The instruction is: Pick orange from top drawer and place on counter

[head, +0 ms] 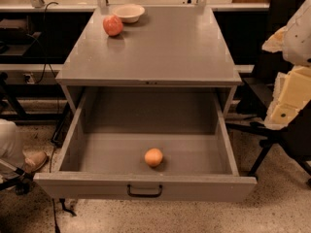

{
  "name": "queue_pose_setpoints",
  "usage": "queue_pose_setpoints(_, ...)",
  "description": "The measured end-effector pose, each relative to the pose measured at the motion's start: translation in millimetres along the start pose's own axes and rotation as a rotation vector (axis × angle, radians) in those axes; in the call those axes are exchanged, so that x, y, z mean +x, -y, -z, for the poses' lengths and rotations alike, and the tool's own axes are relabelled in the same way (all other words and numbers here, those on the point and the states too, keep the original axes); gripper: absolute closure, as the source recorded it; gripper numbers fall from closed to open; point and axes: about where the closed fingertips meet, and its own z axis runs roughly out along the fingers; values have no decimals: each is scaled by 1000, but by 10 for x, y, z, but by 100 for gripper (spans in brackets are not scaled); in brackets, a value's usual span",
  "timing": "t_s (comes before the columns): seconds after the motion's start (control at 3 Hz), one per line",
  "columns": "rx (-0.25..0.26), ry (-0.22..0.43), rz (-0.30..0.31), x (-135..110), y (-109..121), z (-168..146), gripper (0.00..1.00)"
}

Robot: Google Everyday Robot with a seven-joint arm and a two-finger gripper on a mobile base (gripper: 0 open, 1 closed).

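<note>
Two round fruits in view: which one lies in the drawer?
The orange, the smaller, paler one, near the drawer front. The red fruit sits on the counter by a bowl. The tool hangs at the right edge, away from both.

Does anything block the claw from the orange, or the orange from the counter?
Nothing visible. The orange lies alone in the open top drawer; the claw is at right; red fruit and bowl sit rearward on the counter.
</note>
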Motion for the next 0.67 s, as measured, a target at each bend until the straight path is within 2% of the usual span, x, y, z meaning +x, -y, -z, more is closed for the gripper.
queue_pose_setpoints(0.33, 0, 0, 0, 0, 0, 0, 0)
queue_pose_setpoints(0.67, -121, 87, -93, -233, -327, -562, 0)
